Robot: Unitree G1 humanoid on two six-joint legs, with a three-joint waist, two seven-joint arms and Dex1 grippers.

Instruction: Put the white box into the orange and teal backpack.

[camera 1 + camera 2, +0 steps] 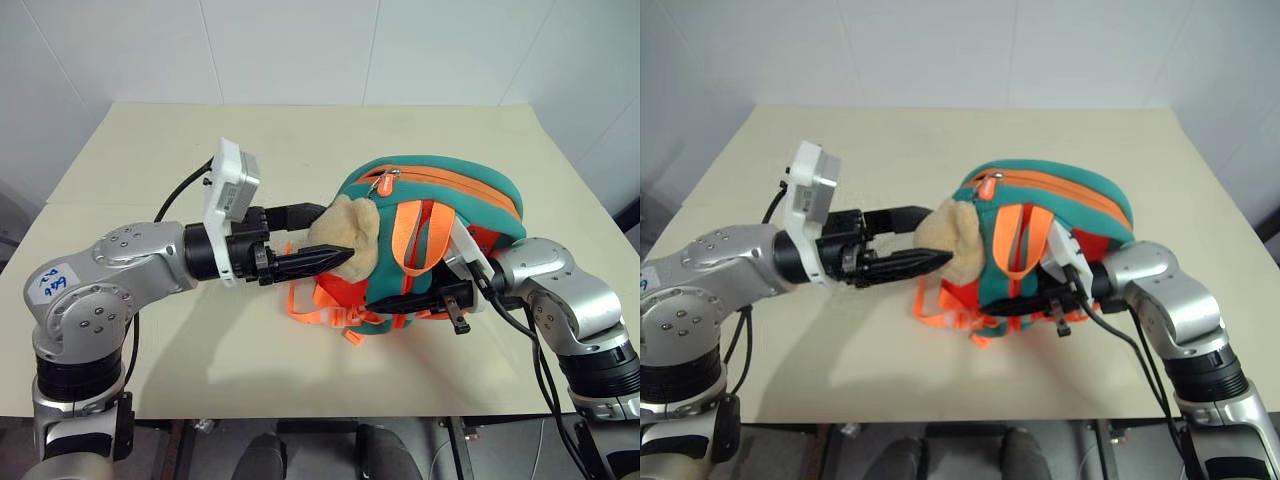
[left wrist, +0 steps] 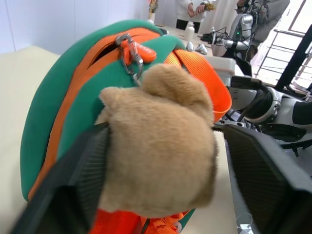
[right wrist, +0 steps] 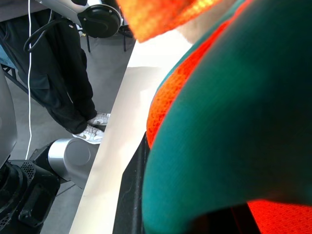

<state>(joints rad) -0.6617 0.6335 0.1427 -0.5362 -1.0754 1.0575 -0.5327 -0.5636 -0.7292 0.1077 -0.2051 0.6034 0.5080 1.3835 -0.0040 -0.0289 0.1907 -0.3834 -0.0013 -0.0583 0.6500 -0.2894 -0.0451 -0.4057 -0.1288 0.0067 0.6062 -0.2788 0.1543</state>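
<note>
The left gripper (image 1: pixel 318 238) has its two black fingers spread either side of the tan plush bear (image 2: pixel 161 146), one finger lying against the bear's flank, the other standing a little off it; the jaws are partly open and I cannot tell that they truly grip yet. The bear hangs on the orange and teal backpack (image 1: pixel 440 200), which lies on the table (image 1: pixel 150 150) just past those fingers. On the bag's far side the right gripper (image 1: pixel 440 298) is closed on the fabric and orange webbing at the lower edge, pinning the bag. Just above that hand a white edge (image 1: pixel 462 238) shows against the bag, the white camera housing on my own right wrist. To do this well, I judge the left jaws should clamp firm fabric near the zip pull (image 2: pixel 132 51), not soft plush, and hold while the right keeps the bag from sliding.
</note>
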